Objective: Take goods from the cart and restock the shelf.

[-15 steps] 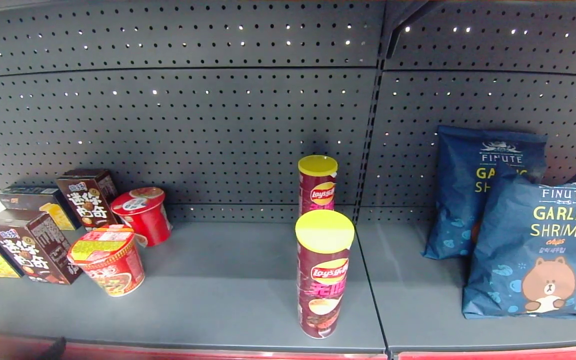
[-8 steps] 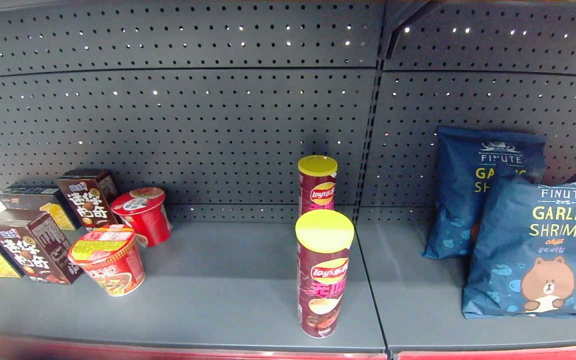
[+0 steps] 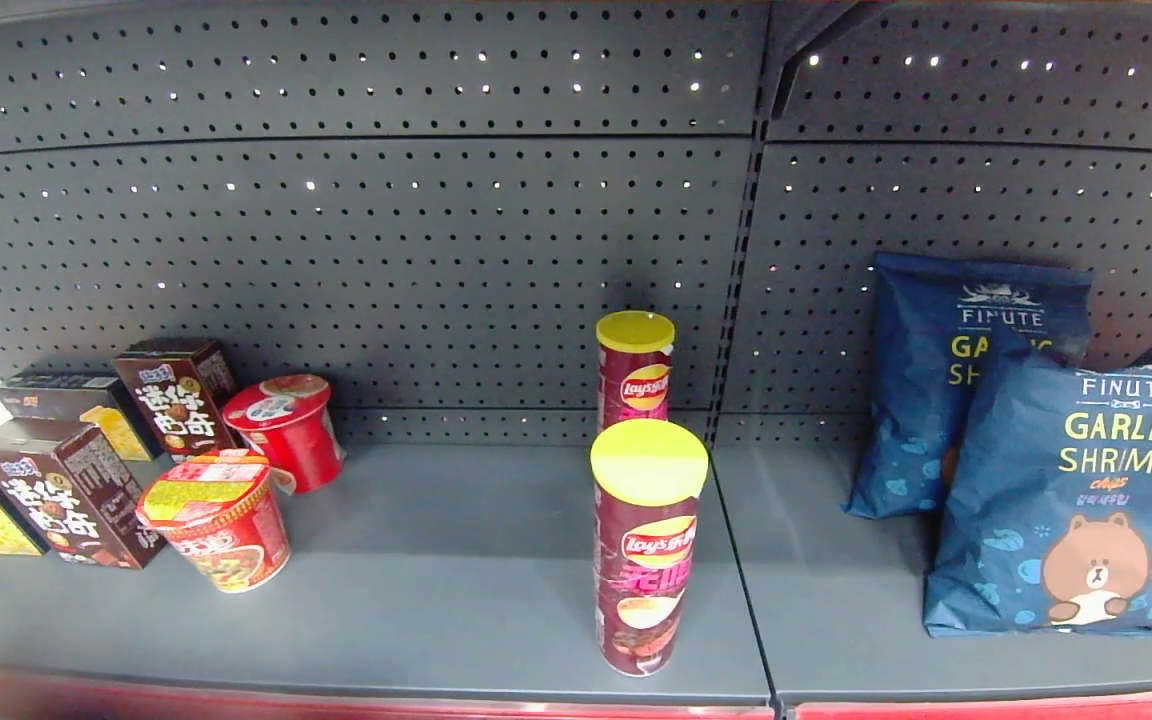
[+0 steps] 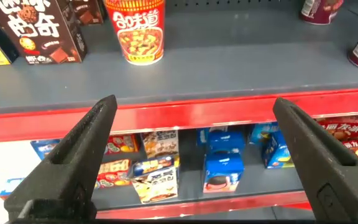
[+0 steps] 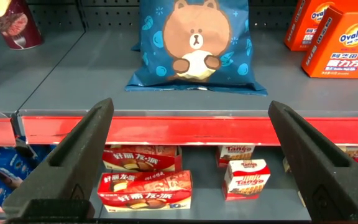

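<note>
Both spread, empty: left gripper (image 4: 192,104), right gripper (image 5: 189,107); tall chip can (image 3: 646,545) at 6 o'clock, near front edge of shelf (image 3: 416,610); clumsy reach may topple it.

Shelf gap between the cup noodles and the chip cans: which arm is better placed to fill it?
Left, probably. The left gripper, open and empty, faces the shelf beside the front cup noodle; the right gripper faces the bear chip bag.
</note>
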Controlling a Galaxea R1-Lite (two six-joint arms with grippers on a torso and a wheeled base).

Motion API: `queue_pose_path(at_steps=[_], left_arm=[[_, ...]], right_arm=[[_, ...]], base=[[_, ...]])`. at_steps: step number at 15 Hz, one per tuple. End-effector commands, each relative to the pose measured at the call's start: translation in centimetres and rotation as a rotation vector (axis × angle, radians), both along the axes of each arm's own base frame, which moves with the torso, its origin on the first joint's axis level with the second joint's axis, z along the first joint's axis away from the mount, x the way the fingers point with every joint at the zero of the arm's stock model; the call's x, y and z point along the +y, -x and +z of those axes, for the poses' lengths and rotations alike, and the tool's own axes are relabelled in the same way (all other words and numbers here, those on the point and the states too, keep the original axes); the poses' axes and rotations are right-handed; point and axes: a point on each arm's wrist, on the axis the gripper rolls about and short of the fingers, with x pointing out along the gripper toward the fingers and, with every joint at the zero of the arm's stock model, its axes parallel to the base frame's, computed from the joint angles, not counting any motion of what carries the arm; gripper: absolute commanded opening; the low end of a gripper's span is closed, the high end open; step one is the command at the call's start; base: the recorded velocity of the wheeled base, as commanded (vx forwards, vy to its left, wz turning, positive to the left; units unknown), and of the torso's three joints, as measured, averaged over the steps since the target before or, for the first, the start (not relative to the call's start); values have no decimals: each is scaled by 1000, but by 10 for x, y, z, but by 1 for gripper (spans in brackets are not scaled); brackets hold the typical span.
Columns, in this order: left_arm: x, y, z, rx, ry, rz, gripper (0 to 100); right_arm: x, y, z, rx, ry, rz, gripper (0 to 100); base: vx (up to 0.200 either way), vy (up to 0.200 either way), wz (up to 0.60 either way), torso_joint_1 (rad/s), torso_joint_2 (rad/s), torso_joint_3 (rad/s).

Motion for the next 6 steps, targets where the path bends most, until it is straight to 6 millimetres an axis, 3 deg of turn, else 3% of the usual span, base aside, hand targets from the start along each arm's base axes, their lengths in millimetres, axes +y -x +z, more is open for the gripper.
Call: queue_pose_path(at_steps=[1, 6], left_arm=[[0, 0, 0, 4, -1, -2, 100], [0, 0, 0, 4, -1, 2, 100]], right_arm=[[0, 0, 0, 0, 0, 1, 100], [0, 0, 0, 1, 2, 0, 100]], base=[[0, 0, 0, 0, 0, 0], [0, 0, 0, 0, 0, 0]])
